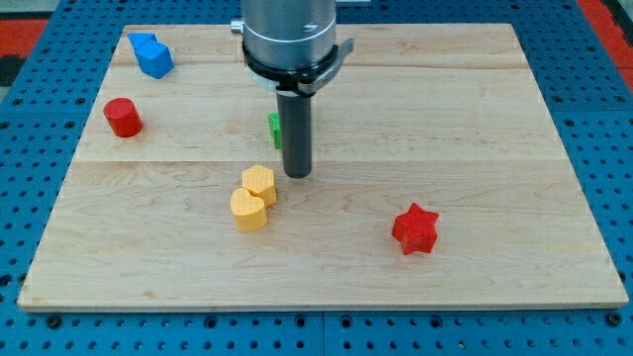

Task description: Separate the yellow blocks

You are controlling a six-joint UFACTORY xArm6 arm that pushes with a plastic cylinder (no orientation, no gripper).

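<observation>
Fingers are missing on this arm: my tip [298,174] holds nothing, resting on the desk [495,148] just right of two touching yellow blocks [253,198], a green block [274,128] behind it.

The scene was brightly and evenly lit, apparently from overhead. The wooden board [475,129] looked pale and slightly washed toward the upper part of the frame, without hard glare. Shadows were soft and short: a faint one hugged the red star block [414,228] at lower right, another lay beneath the two yellow blocks [254,198] near the centre. Focus was sharp across the frame, though the metal arm housing [292,35] at the top showed mild sheen.
</observation>
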